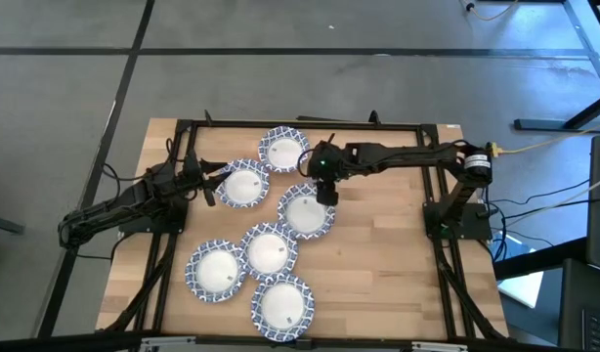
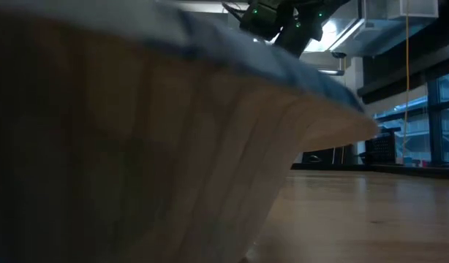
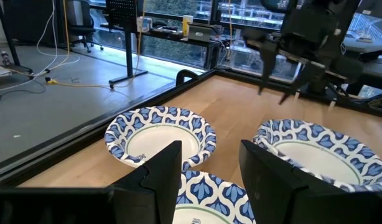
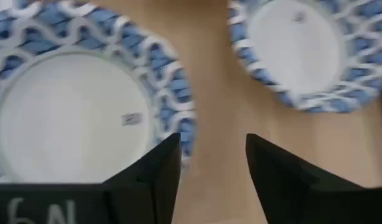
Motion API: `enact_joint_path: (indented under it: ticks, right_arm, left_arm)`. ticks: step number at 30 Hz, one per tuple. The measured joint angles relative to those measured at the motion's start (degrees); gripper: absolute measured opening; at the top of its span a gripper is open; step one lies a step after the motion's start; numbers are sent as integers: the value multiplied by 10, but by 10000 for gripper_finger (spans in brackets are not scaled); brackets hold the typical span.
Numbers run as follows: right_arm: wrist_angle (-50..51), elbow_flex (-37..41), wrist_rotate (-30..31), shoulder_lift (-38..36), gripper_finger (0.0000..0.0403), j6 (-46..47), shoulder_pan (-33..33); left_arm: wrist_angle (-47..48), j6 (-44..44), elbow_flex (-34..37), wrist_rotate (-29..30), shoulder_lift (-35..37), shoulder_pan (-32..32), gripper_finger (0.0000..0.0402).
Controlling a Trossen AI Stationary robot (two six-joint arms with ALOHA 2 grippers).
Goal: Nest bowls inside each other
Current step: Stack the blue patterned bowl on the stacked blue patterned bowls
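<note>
Several white bowls with blue-and-white patterned rims sit upright on the wooden table in a loose cluster; some rims overlap. My left gripper [image 1: 210,188] [image 3: 209,152] is open at the left rim of one bowl [image 1: 243,185] [image 3: 209,196], with its fingers over that rim. My right gripper [image 1: 326,193] [image 4: 213,146] is open and points down, above the table between the farthest bowl [image 1: 283,149] and a middle bowl [image 1: 307,210]. In the right wrist view its fingers hang beside the rim of a bowl [image 4: 73,118]. The low view is filled by a bowl's outer wall [image 2: 137,146].
More bowls sit toward the near edge [image 1: 269,251] [image 1: 216,271] [image 1: 281,306]. A dark metal frame [image 1: 310,124] runs along the table's far edge and sides. Bare wood [image 1: 398,254] lies to the right of the cluster. The right arm [image 3: 297,37] shows across the table in the left wrist view.
</note>
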State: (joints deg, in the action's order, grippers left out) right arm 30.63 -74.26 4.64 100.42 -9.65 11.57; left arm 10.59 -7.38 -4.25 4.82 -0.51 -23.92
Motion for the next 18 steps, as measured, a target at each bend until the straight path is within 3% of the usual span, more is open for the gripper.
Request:
enact_joint_path:
  ticks: [3, 8, 12, 18]
  right_arm:
    - [4, -22, 18, -3, 190, -12, 2]
    - [-3, -53, -21, -23, 192, -27, 3]
    - [-2, -47, -32, -65, 193, -29, 3]
    - [2, -8, -32, -150, 193, -26, 7]
  left_arm:
    - [0, 0, 0, 0, 0, 0, 154]
    - [-4, -4, 0, 0, 0, 0, 154]
    - [-7, -72, 1, 0, 0, 0, 154]
    - [-7, -72, 1, -31, -2, 0, 154]
